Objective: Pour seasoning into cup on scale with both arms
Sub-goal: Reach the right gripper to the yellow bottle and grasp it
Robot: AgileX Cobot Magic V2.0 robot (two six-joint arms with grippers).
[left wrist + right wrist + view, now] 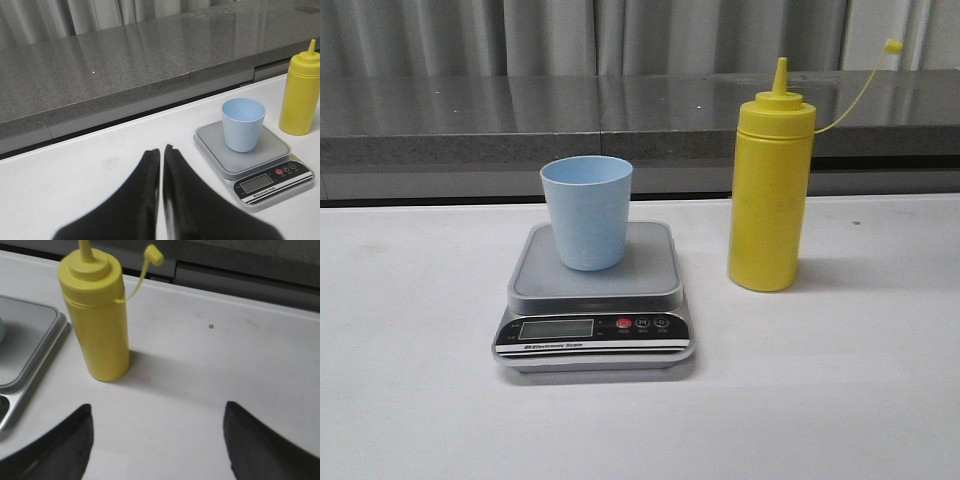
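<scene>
The pale blue cup (587,211) stands upright on the silver-grey platform of the scale (595,297), mid-table. The yellow seasoning bottle (770,190) stands upright to the right of the scale, its tethered cap (892,45) hanging off to the right. Neither gripper shows in the front view. In the left wrist view my left gripper (162,149) is shut and empty, over the table well short of the cup (242,124) and scale (260,167). In the right wrist view my right gripper (157,407) is open and empty, short of the bottle (98,322).
A grey stone ledge (520,115) runs along the back of the white table (840,400), with grey curtains behind it. A small dark speck (211,326) lies on the table beyond the bottle.
</scene>
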